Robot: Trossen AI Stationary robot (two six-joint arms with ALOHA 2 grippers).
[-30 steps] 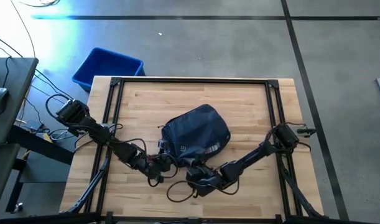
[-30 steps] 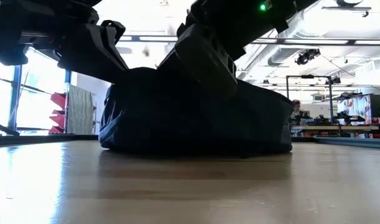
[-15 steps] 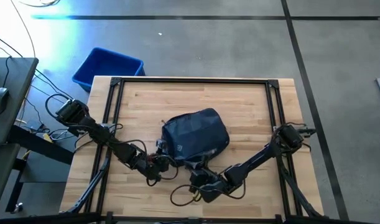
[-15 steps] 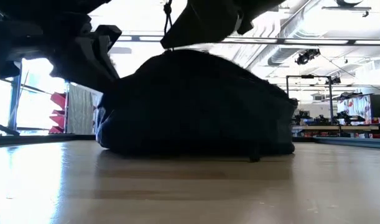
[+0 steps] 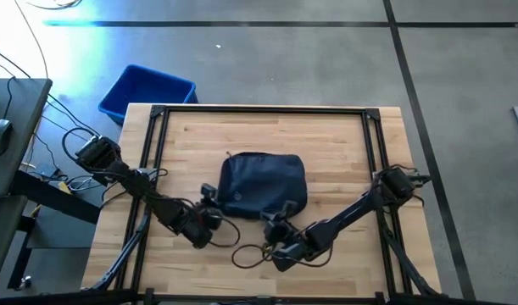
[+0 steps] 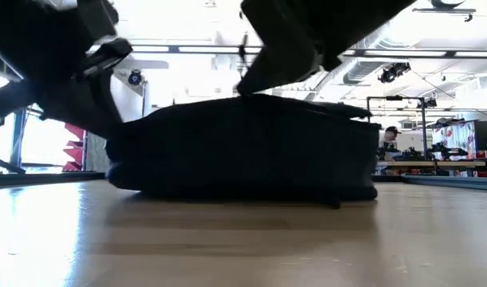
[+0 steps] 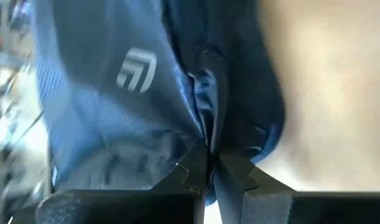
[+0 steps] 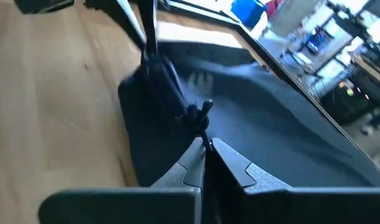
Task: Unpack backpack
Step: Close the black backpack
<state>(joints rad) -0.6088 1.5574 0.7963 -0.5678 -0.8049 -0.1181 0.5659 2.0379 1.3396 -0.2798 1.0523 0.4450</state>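
The dark navy backpack lies flat on the middle of the wooden table, with its white logo facing up. The low view shows the backpack as a low, level slab resting on its broad side. My left gripper is shut at its near left corner. My right gripper is shut at the middle of its near edge. My left gripper pinches a raised fold of the navy cloth at the backpack's near left corner between its two fingertips. It comes slanting down from the table's left and near side. The backpack rests on the table. My right gripper pinches a thin dark pull between its fingertips, at the backpack's near edge. It comes slanting from the table's right and near side, close to level. The pull runs up from the bag to the fingers, and the bag stays on the table.
A bright blue bin stands on the floor beyond the table's far left corner. A black cable loops from my right arm above the table near the front edge. Black frame rails run round the tabletop.
The backpack has gone from a bulging, skewed lump to a flat shape squared to the table. My left gripper has shifted toward the table's left edge and rolled. My right gripper has rolled too, dipping toward the near edge and coming back to the bag.
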